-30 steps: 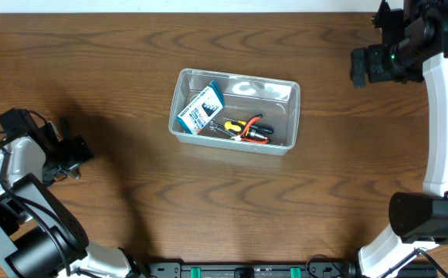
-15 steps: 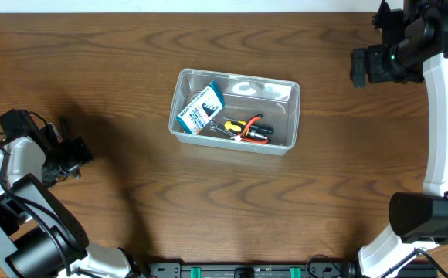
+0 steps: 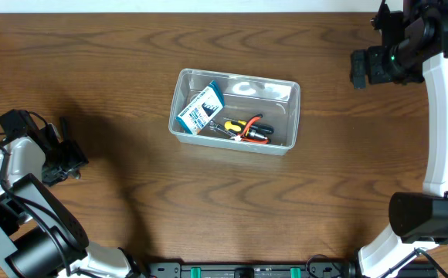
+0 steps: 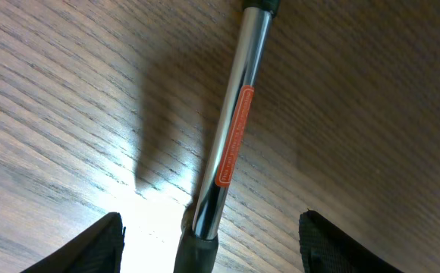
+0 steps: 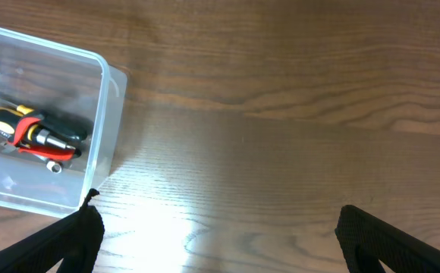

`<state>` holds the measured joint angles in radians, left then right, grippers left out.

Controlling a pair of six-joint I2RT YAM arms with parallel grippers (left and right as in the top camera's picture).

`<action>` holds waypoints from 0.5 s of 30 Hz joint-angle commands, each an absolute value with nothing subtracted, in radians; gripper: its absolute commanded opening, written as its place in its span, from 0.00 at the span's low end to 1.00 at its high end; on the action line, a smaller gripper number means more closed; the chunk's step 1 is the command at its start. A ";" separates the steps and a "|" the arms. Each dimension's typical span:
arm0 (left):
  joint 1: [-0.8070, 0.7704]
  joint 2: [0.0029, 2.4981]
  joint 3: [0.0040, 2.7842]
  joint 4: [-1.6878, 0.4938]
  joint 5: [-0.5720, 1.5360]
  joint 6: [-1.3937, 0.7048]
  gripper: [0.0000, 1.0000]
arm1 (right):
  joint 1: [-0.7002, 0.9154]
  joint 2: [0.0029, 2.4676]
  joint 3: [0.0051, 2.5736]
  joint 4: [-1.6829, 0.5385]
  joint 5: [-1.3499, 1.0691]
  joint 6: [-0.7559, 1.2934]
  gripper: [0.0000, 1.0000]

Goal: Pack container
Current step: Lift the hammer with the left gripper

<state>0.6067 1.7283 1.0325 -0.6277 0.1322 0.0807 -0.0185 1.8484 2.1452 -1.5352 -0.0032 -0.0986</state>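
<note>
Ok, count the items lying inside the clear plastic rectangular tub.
3 distinguishable: a blue-and-white box at the clear plastic tub's left end, a yellow-and-black-handled tool in the middle, a red-handled tool beside it. The tools overlap; more may hide.

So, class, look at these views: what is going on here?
Two robot arms are packing a clear container, which already holds a blue-and-white box and some coloured-handled implements. The left tool is open, straddling a chrome rod with an orange label that lies on the table. The right tool hangs open, away from the container.
</note>
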 commanded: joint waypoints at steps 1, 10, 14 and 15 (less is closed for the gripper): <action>0.608 1.751 1.030 -0.629 0.138 0.097 0.62 | -0.019 1.849 2.144 -1.538 0.004 -0.113 0.99; 0.608 1.837 1.030 -0.615 0.138 0.097 0.63 | -0.019 1.849 2.144 -1.541 0.004 -0.113 0.99; 0.608 1.858 1.030 -0.615 0.138 0.097 0.63 | -0.019 1.849 2.144 -1.541 0.004 -0.113 0.99; 0.608 1.862 1.030 -0.615 0.138 0.097 0.63 | -0.019 1.849 2.144 -1.541 0.004 -0.113 0.99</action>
